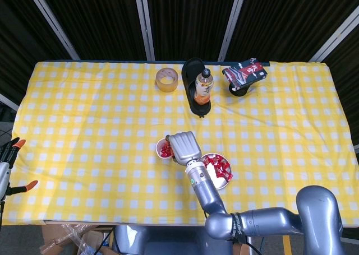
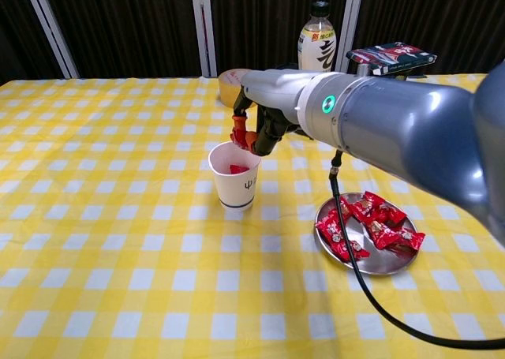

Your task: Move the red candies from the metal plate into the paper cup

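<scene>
Right hand [image 2: 256, 130] up over the paper cup [image 2: 234, 174], fingers curled around one red candy [image 2: 239, 132], just above the rim. Candy not dropped yet. Same hand in the head view, right beside the cup and partly over it.

Left hand [image 1: 7, 168] far off at the table's left edge, fingers spread apart, holding nothing.

Inside the cup, a bit of red already: at least one candy in there, maybe more, hard to count. On the metal plate [image 2: 377, 264], just to the right of the cup, a pile of red candies [image 2: 367, 223] waiting. Looks like only a small part done and most of the job left: drop this one, then go back for many more.

Farther back, a roll of tape [image 2: 235, 85], a drink bottle [image 2: 316, 37] standing in a black holder [image 1: 192, 70], and a dark packet [image 2: 391, 57] lying on top of a black mesh cup [image 2: 382, 92].

Writing: a small dark mark on the side of the paper cup, too small to read. Big dark characters on the bottle's label, not clear enough to read. White print on the candy wrappers and the packet, also too small.
</scene>
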`<state>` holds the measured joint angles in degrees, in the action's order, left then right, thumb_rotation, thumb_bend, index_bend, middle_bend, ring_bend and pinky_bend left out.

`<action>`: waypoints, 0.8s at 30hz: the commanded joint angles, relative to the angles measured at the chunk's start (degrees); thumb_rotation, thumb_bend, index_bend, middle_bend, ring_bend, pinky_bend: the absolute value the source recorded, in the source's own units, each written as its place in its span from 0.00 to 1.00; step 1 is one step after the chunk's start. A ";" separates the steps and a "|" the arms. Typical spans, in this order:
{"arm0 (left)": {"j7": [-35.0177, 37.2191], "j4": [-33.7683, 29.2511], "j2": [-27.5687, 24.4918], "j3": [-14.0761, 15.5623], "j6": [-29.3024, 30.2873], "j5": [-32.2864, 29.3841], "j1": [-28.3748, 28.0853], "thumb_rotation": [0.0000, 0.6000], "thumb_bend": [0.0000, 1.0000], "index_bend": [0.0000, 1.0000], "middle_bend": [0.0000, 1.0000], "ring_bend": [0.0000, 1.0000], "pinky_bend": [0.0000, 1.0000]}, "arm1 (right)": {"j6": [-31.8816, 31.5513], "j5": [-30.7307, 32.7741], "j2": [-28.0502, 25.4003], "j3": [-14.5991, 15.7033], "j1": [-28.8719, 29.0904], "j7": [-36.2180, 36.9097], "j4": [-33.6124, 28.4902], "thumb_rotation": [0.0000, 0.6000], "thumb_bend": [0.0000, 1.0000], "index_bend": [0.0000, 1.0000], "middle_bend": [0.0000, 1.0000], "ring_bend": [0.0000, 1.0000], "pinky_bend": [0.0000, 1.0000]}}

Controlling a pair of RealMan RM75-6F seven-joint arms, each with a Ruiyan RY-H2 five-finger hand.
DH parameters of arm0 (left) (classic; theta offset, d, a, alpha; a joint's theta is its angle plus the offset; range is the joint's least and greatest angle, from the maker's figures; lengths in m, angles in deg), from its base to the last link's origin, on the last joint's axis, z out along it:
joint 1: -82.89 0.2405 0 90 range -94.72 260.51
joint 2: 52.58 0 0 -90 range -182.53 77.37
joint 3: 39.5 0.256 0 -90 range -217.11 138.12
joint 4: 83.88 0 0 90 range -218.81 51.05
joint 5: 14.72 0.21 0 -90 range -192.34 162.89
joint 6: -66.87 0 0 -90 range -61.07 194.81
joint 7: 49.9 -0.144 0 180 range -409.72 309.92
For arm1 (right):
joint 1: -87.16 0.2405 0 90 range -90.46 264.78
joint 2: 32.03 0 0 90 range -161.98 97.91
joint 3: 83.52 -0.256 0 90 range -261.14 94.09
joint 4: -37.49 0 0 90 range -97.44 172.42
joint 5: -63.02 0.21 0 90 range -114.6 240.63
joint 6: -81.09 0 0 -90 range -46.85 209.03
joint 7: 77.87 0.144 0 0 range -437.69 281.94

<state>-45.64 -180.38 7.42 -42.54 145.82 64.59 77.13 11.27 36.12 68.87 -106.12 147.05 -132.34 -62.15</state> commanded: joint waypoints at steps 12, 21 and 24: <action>0.24 -0.49 -0.41 -0.08 -0.64 -0.66 -0.17 1.00 0.05 0.00 0.00 0.00 0.00 | 1.61 -1.06 3.46 1.32 2.24 3.82 6.42 1.00 0.61 0.39 0.89 0.90 0.90; 0.01 -0.50 -0.36 -0.15 -0.52 -0.80 -0.17 1.00 0.05 0.00 0.00 0.00 0.00 | -0.30 -3.22 2.48 2.15 1.62 4.68 4.24 1.00 0.56 0.35 0.89 0.90 0.90; 0.05 -0.50 -0.34 -0.15 -0.52 -0.84 -0.16 1.00 0.05 0.00 0.00 0.00 0.00 | -1.78 -3.89 1.29 3.11 0.83 4.28 1.88 1.00 0.56 0.34 0.89 0.90 0.90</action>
<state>-45.60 -180.87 7.08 -42.68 145.31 63.75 76.98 10.33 32.67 70.86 -103.59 148.37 -127.83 -59.15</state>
